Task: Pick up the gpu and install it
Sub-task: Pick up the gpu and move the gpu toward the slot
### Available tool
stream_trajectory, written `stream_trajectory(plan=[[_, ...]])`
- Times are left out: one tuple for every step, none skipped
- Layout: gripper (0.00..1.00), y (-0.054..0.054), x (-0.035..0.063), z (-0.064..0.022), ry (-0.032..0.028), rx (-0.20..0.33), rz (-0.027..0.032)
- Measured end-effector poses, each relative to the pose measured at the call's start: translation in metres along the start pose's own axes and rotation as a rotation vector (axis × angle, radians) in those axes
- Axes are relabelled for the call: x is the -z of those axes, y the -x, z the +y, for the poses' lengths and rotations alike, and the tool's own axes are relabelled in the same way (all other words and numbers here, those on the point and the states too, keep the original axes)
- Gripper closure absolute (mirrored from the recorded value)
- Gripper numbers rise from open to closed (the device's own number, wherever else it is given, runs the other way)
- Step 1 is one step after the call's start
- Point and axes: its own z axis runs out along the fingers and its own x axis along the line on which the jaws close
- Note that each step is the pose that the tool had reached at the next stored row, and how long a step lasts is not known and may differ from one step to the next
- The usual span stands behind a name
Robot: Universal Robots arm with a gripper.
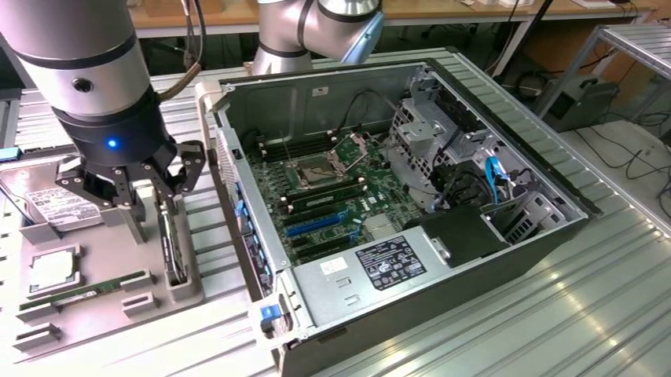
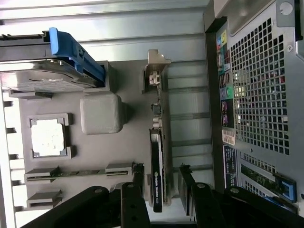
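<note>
Wrist view: gpu [image 2: 159,142] edge-up in grey tray [image 2: 135,102] slot, claw [image 2: 160,167] spread astride.

gpu [image 2: 156,183]: black shroud, silver bracket. Gripper [image 2: 160,168] black. Tray [image 2: 133,142] plain grey. Drive [image 2: 38,78] silver, caddy [image 2: 76,57] blue. RAM [image 2: 71,174] green. Case [image 1: 524,259] black, grille [image 2: 261,85] dotted mesh. Board [image 1: 335,188] green, slot [image 1: 314,225] blue. Table [image 1: 545,322] ribbed silver.
</note>
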Motion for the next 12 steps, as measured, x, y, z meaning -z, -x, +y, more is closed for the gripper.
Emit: stream_trajectory(plan=[[0.58, 0.0, -0.002, 0.0, -0.0001, 0.0, 0.0001], [0.58, 0.001, -0.004, 0.0001, 0.0, 0.0, 0.0], [0.58, 0.001, -0.0058, 0.0002, 0.0001, 0.0, 0.0], [0.58, 0.001, -0.0076, 0.0003, 0.0001, 0.0, -0.0001], [0.58, 0.001, -0.0093, 0.0004, 0.0001, 0.0, 0.0], [0.58, 0.001, -0.0113, 0.0005, 0.0002, 0.0, 0.0], [0.58, 0.002, -0.0131, 0.0006, 0.0002, 0.0, 0.0], [0.58, 0.001, -0.0151, 0.0009, 0.0002, 0.0, 0.0001], [0.58, 0.001, -0.0178, 0.0014, 0.0002, 0.0, 0.0001], [0.58, 0.001, -0.0197, 0.0018, 0.0003, 0.0, 0.0001], [0.58, 0.001, -0.0219, 0.0022, 0.0005, 0.0, -0.0001], [0.58, 0.001, -0.0234, 0.0025, 0.0005, 0.0, 0.0]])
